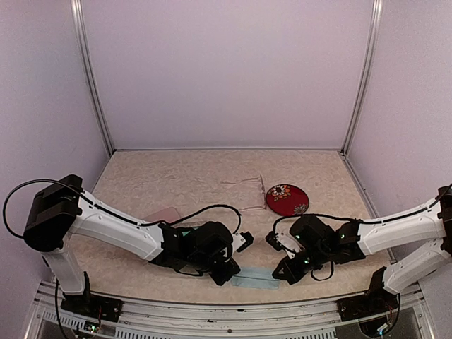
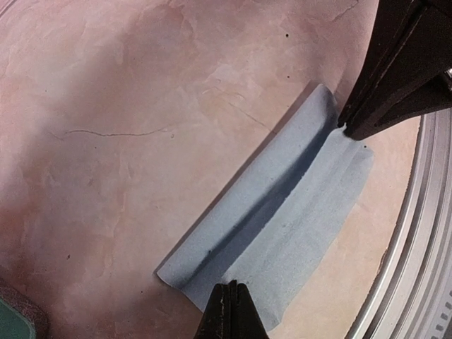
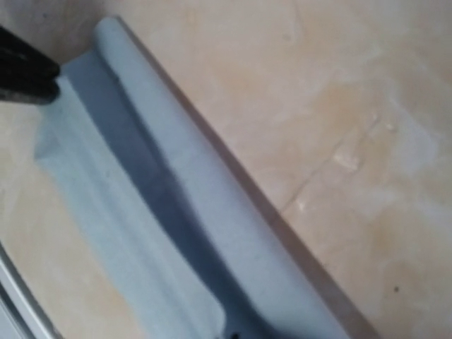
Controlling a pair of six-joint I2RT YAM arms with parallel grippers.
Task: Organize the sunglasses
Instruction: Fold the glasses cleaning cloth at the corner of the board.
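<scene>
We see the left gripper (image 2: 230, 284) clamped tight on one end of the light-blue cloth (image 2: 282, 212), the right gripper (image 2: 344, 126) clamped on the other end, low over the counter (image 2: 106, 176).

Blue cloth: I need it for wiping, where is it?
Top view: the blue cloth is at the table's near edge, centre, its ends pinched by the left pincer and right pincer.

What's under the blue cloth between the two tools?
Only table shows around the blue cloth. It lies low with one long ridge, its ends pinched by the left tool and right tool. Anything beneath is covered.
</scene>
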